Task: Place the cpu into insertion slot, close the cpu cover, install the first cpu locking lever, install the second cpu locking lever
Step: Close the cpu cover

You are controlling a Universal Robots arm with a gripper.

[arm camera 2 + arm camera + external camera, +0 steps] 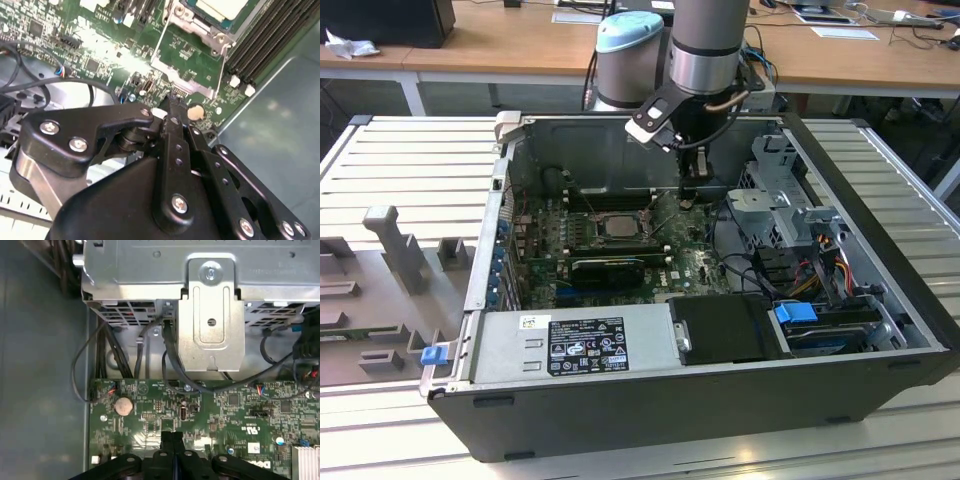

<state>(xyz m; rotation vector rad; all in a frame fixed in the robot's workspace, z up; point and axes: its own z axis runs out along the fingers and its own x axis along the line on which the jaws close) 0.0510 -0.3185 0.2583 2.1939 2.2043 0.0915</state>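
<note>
In the centre of the exterior view, the arm's black hand (690, 200) reaches into an open computer case (880, 200) lying on a ribbed grey desk (410, 150). In both wrist views we see the hand (170, 107) (172, 437) clenched, finger against finger, with nothing between. It hovers over the green motherboard (235, 415), near a round coin battery (123, 406).

The cpu (618, 224), pale and square, lies in the insertion slot (588, 232), just toward the exterior view's left of the hand. In the second wrist view the cpu cover (182, 80) appears to stand open off the slot, with board showing through its window.

The grey power-supply box (575, 345) in the lower part of the exterior view carries a black-and-white printed label, and white print marks the board.
</note>
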